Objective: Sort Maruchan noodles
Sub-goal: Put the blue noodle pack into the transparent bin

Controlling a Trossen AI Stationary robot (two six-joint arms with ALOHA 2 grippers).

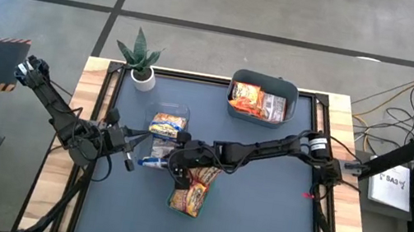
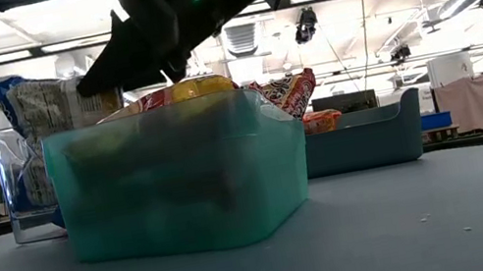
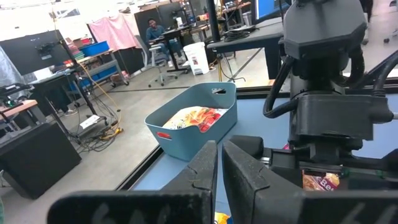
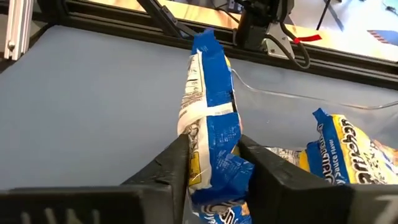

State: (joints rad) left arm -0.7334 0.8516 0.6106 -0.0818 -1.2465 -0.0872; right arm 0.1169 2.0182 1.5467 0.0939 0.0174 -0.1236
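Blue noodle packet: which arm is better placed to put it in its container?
Right. The right gripper already pinches the blue noodle packet between its fingers; the left gripper is shut and empty.

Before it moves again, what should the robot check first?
1. Right claw pinching the blue noodle packet: ok.
2. Packet lifted off the table: cannot tell.
3. Left claw shut and empty: ok.
4. Left claw clear of the right arm: not ok, they look very close.
5. Room left in the clear bin with the other blue packets: cannot tell.
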